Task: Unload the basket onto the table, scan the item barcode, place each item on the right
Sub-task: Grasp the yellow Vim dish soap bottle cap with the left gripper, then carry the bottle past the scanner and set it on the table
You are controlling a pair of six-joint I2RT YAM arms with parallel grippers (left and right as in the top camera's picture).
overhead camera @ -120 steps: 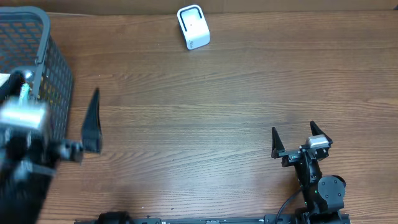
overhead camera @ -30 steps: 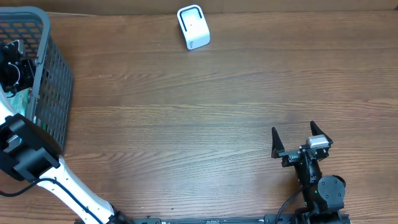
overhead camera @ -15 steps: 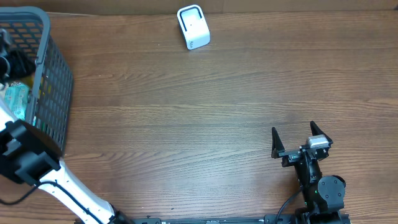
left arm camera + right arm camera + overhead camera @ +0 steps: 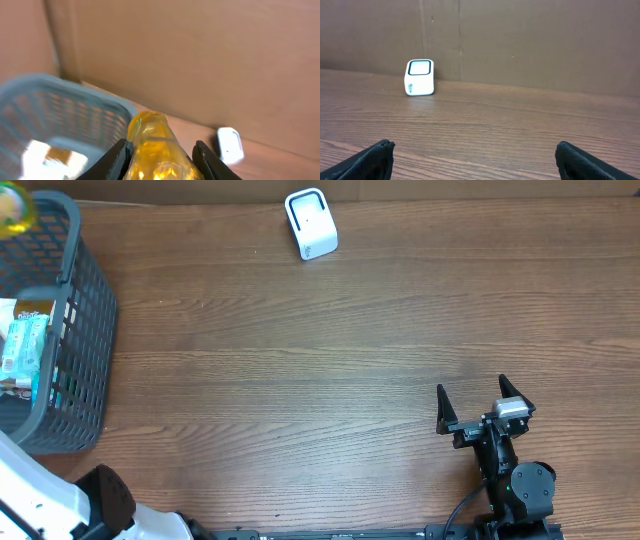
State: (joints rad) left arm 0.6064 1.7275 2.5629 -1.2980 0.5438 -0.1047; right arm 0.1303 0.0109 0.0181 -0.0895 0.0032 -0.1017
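**Left gripper** (image 4: 160, 161): partly closed and clamped on the yellow item (image 4: 152, 145), apparently a translucent bottle, though blur prevents certainty.

**Change noted:** a second ago the gripper was sunk in the grey basket (image 4: 70, 300) at the left. The item has since been lifted clear and is held over the basket's far corner.

**Barcode scanner** (image 4: 310, 223): far centre, well apart from the item. Carriage rightward is judged outstanding.

**Right gripper** (image 4: 481, 408): spread wide, empty, near right.

**Packets** (image 4: 22, 345): left in the basket.
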